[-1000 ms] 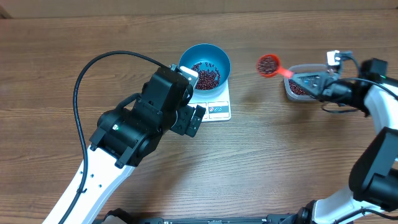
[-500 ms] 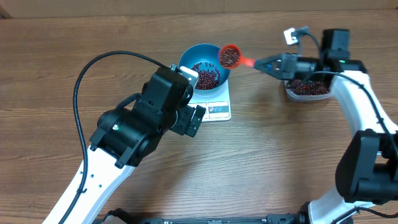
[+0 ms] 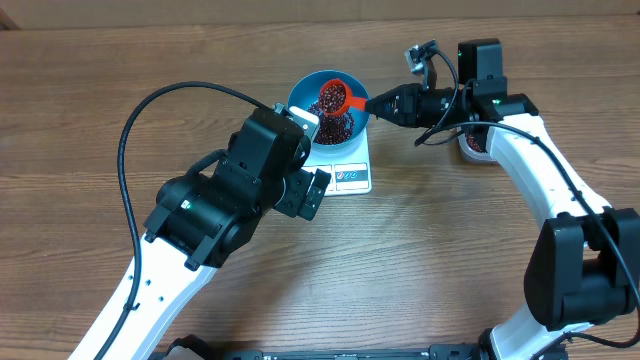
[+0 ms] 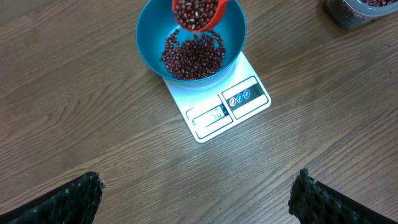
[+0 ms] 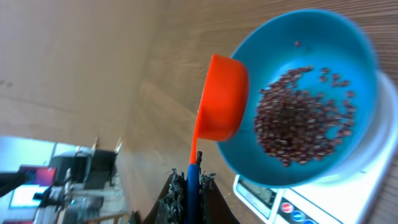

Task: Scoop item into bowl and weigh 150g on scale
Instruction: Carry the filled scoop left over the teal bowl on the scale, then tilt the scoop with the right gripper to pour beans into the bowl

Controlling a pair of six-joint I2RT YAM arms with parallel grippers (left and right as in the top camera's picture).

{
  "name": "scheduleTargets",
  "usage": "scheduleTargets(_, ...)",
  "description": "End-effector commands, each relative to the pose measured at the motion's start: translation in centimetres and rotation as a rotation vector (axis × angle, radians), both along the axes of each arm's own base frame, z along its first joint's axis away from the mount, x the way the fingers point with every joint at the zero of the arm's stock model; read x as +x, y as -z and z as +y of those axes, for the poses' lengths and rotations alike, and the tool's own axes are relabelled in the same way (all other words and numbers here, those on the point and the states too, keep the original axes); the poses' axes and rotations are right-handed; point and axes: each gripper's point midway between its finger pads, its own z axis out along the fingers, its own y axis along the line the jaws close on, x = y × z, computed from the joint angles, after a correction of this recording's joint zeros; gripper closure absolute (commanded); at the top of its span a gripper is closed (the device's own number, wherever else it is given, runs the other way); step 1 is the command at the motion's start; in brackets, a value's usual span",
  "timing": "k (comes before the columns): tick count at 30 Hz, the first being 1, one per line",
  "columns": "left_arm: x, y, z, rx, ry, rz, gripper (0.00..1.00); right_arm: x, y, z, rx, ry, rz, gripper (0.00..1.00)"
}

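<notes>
The blue bowl (image 3: 352, 92) stands on the white scale (image 3: 352, 176) and holds a layer of dark red-brown beans (image 3: 338, 126). My right gripper (image 3: 385, 103) is shut on the handle of a red scoop (image 3: 333, 96), which hangs over the bowl's far side, loaded with beans. The right wrist view shows the scoop (image 5: 222, 99) beside the bowl (image 5: 348, 43), its handle pinched between my right gripper's (image 5: 194, 183) fingers. My left gripper (image 4: 199, 193) stands open and empty over bare table, on the near side of the scale (image 4: 217, 112) and the bowl (image 4: 149, 43).
A clear tub (image 3: 471, 144) of beans sits right of the scale, mostly hidden under my right arm; its edge shows in the left wrist view as the tub (image 4: 354, 14). My left arm's bulk (image 3: 220, 200) hangs over the table just left of the scale.
My right arm has swung left from the tub, carrying the loaded scoop to a spot over the bowl. The left arm has stayed put.
</notes>
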Motion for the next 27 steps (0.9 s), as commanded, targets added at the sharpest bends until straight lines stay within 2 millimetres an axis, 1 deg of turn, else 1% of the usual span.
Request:
scheduleTargets(1,0.2,0.0,0.0,0.002,0.010,-0.002,0.00,1.3,-0.6,-0.7,-0.029,0.052,-0.026,0.96)
scheduleTargets(5,0.2,0.0,0.0,0.002,0.010,-0.002,0.00,1.4,-0.5,-0.8,-0.036,0.065,-0.019,0.96)
scheduleTargets(11,0.2,-0.1,0.0,0.002,0.010,-0.002,0.00,1.6,-1.5,-1.1,-0.071,0.099,-0.058,0.96)
scheduleTargets(17,0.2,-0.1,0.0,0.002,0.010,-0.002,0.00,1.3,-2.5,-1.6,-0.104,0.118,-0.098,0.96)
scheduleTargets(23,0.2,-0.1,0.0,0.002,0.010,-0.002,0.00,0.9,-2.4,-1.8,-0.164,0.131,-0.114,0.96)
scheduleTargets(27,0.2,0.0,0.0,0.002,0.010,-0.002,0.00,0.4,-2.2,-1.3,-0.219,0.111,-0.152,0.96)
